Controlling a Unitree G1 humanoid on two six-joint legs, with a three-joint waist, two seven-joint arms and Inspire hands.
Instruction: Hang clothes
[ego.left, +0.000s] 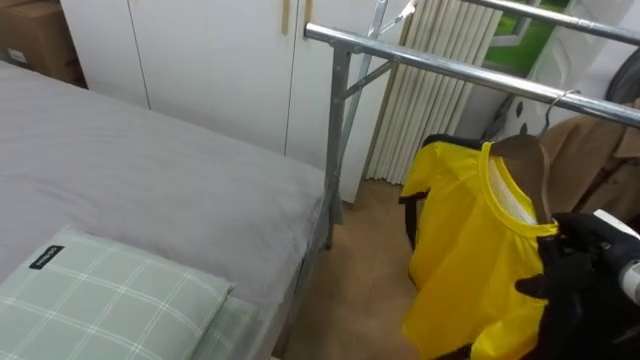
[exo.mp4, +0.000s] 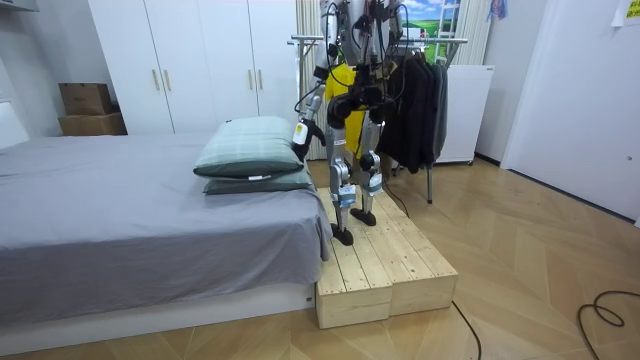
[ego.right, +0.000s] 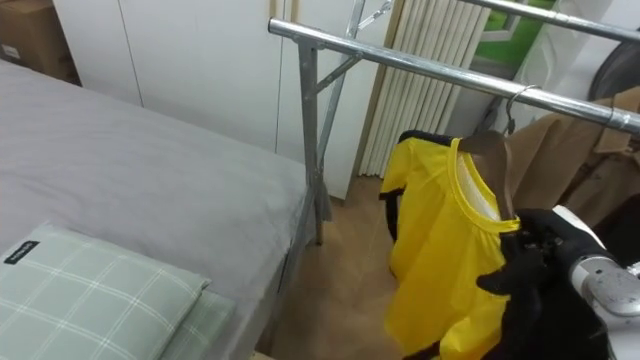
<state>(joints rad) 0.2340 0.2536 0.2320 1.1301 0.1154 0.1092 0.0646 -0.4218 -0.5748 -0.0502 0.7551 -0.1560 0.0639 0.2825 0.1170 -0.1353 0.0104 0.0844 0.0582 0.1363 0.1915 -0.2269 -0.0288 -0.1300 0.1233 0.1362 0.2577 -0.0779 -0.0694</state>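
The room was bright and evenly lit, with no hard shadows anywhere. Above the right hand (ego.left: 588, 262), the metal rail (ego.left: 450, 68) caught pale streaks of glare. The yellow shirt (ego.left: 460, 250) beside the hand shone, darkening only in its folds. Left of the hand, the bed (ego.left: 150, 170) threw soft shade onto the floor (ego.left: 350, 290).

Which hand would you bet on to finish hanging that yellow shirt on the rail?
Probably the right. The right hand is at the yellow shirt, beside its hanger under the rail; the left hand hangs low by the pillows.
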